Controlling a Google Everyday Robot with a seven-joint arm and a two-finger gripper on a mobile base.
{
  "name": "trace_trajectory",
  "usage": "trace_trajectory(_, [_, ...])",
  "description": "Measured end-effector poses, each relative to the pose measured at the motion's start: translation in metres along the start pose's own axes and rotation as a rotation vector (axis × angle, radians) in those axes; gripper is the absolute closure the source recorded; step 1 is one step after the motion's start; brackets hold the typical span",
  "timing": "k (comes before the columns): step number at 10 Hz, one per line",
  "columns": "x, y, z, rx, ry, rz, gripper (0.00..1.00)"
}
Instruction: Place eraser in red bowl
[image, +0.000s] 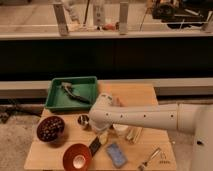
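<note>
The eraser (95, 145), a small black flat block, lies on the wooden table (142, 97) just right of the red bowl (77, 156). The bowl is glossy orange-red with a pale shiny centre and sits at the table's front edge. My white arm reaches in from the right and bends down over the table's middle. The gripper (103, 134) hangs just above and slightly right of the eraser, open, with nothing in it. The arm's bulk hides most of the gripper.
A green tray (56, 97) with a dark tool stands at the back left. A maroon bowl (50, 128) of dark round pieces sits at the left. A small metal cup (83, 120), a blue pad (116, 154), pale items (133, 133) and a metal utensil (150, 159) lie around.
</note>
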Motion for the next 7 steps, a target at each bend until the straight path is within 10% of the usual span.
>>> trace_trajectory(7, [-0.013, 0.027, 0.017, -0.036, 0.043, -0.086, 0.2])
